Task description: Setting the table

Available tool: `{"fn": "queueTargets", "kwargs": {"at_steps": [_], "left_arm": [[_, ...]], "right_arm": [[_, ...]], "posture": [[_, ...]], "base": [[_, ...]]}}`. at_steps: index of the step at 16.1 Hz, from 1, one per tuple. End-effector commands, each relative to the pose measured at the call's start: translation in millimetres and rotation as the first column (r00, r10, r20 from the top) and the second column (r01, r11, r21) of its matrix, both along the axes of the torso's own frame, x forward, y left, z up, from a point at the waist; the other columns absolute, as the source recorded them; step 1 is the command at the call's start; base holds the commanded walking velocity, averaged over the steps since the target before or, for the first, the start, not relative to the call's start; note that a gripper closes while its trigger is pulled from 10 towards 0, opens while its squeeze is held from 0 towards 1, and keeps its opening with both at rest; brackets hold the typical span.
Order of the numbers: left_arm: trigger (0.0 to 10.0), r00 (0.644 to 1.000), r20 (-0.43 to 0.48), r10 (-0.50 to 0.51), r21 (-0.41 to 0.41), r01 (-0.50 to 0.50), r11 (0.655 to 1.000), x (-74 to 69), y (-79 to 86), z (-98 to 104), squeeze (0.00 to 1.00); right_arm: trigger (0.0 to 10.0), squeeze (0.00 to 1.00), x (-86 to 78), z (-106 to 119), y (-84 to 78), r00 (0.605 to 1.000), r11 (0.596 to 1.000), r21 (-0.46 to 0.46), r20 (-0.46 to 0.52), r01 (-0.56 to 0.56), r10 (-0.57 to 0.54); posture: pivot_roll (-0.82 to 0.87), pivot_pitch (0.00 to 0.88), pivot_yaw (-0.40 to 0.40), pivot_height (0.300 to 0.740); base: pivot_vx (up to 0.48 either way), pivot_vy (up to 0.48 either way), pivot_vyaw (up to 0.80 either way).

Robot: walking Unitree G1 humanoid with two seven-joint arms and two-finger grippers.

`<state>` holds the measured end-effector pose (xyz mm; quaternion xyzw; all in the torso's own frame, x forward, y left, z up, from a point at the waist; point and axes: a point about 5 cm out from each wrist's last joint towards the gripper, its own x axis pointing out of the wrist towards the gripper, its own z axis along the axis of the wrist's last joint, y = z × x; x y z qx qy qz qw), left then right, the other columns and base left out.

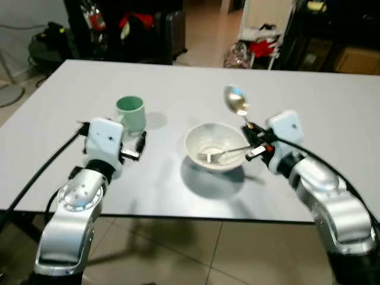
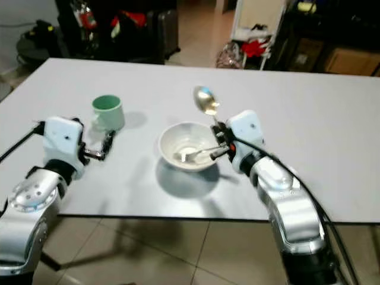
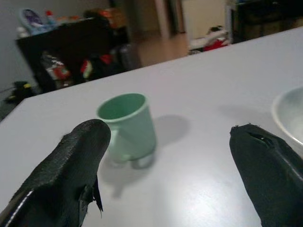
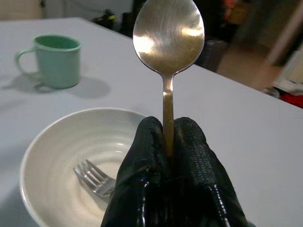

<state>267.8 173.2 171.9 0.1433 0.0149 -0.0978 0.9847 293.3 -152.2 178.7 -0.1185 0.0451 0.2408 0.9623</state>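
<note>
A cluttered room lies behind the white counter (image 1: pixel 332 113). The right gripper (image 4: pixel 168 146), jaws clamped on an upright spoon (image 4: pixel 168 42), hovers beside the bowl (image 1: pixel 215 145) holding a fork (image 1: pixel 222 154). The left gripper (image 3: pixel 165 165), jaws apart, faces the green mug (image 3: pixel 128 125). Likely next: lay the spoon down in the bowl.

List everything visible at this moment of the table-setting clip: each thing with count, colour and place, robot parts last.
table: one, white, spanning the scene before the robot
mug: one, pale green, upright on the table's left part, just beyond the left gripper
bowl: one, white, on the table near its front edge, centre
fork: one, silver, tines lying inside the bowl
spoon: one, silver, held upright beside the bowl, bowl end up
clutter: dark furniture with red items, on the floor beyond the table
left gripper: black fingers open, short of the mug
right gripper: black fingers pinched on the spoon's handle
</note>
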Motion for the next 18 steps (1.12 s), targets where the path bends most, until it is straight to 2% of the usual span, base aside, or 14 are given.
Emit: {"fn": "queueTargets", "kwargs": {"at_steps": [1, 3, 4, 5, 6, 7, 8, 9, 11, 13, 15, 18], "left_arm": [[10.0, 0.999, -0.002, -0.048, 0.042, 0.048, 0.998, 1.4, -3.8, 1, 0.08], [10.0, 0.996, -0.012, -0.091, 0.057, 0.092, 0.994, 3.6, -4.8, 3, 0.08], [10.0, 0.989, -0.028, -0.148, 0.083, 0.149, 0.985, 3.6, -7.4, 3, 0.08], [10.0, 0.974, -0.056, -0.220, 0.159, 0.226, 0.961, 1.0, -10.3, 3, 0.08], [10.0, 0.952, -0.086, -0.292, 0.186, 0.304, 0.934, -2.9, -13.0, 6, 0.07], [10.0, 0.948, -0.088, -0.307, 0.183, 0.318, 0.930, -3.6, -13.6, 7, 0.07], [10.0, 0.931, -0.091, -0.352, 0.188, 0.364, 0.912, -5.1, -15.6, 10, 0.07], [10.0, 0.924, -0.098, -0.371, 0.191, 0.383, 0.904, -6.0, -16.6, 10, 0.07], [10.0, 0.912, -0.108, -0.396, 0.189, 0.410, 0.892, -7.5, -18.9, 10, 0.07], [10.0, 0.892, -0.129, -0.434, 0.193, 0.452, 0.871, -8.6, -22.5, 10, 0.07], [10.0, 0.857, -0.169, -0.486, 0.185, 0.512, 0.839, -12.3, -27.3, 8, 0.07], [10.0, 0.811, -0.225, -0.541, 0.163, 0.579, 0.799, -18.9, -33.2, 2, 0.07]], "right_arm": [[10.0, 0.00, 7.0, 1, -2.8, 0.999, 0.999, -0.038, -0.037, -0.020, 0.019], [10.0, 0.00, 22.7, 2, -1.1, 0.996, 0.996, -0.077, -0.084, -0.045, 0.038], [10.0, 0.00, 34.9, 2, -1.8, 0.992, 0.989, -0.133, -0.114, -0.059, 0.043], [10.0, 0.00, 47.0, 5, -1.4, 0.991, 0.983, -0.169, -0.119, -0.078, 0.058], [10.0, 0.00, 62.1, 11, -0.6, 0.988, 0.978, -0.185, -0.138, -0.096, 0.071], [10.0, 0.00, 65.3, 12, -0.5, 0.986, 0.977, -0.189, -0.149, -0.103, 0.075], [10.0, 0.00, 72.5, 12, -1.7, 0.978, 0.956, -0.260, -0.190, -0.133, 0.085], [10.0, 0.00, 73.4, 12, -0.9, 0.972, 0.945, -0.284, -0.210, -0.162, 0.104], [10.0, 0.00, 76.8, 14, 3.1, 0.960, 0.938, -0.273, -0.234, -0.215, 0.152], [10.0, 0.00, 82.3, 9, 6.9, 0.934, 0.910, -0.297, -0.296, -0.290, 0.201], [10.0, 0.00, 84.1, 0, 10.2, 0.897, 0.869, -0.332, -0.372, -0.367, 0.237], [10.0, 0.00, 89.2, -3, 15.9, 0.879, 0.838, -0.367, -0.410, -0.403, 0.243]], "posture": [[-0.05, 0.000, -0.013, 0.740], [-0.05, 0.000, -0.025, 0.740], [-0.04, 0.000, -0.033, 0.740], [-0.04, 0.000, -0.035, 0.740], [-0.03, 0.000, -0.042, 0.740], [-0.03, 0.000, -0.042, 0.740], [-0.02, 0.000, -0.046, 0.740], [-0.02, 0.000, -0.044, 0.740], [-0.02, 0.000, -0.037, 0.740], [-0.02, 0.000, -0.028, 0.740], [-0.02, 0.000, -0.020, 0.740], [-0.02, 0.000, -0.020, 0.740]], "base": [[0.000, 0.000, 0.00], [0.000, 0.000, 0.00], [0.000, 0.000, 0.00], [0.000, 0.000, 0.00], [0.000, 0.000, 0.00], [0.000, 0.000, 0.00], [0.000, 0.000, 0.00], [0.000, 0.000, 0.00], [0.000, 0.000, 0.00], [0.000, 0.000, 0.00], [0.000, 0.000, 0.00], [0.000, 0.000, 0.00]]}}
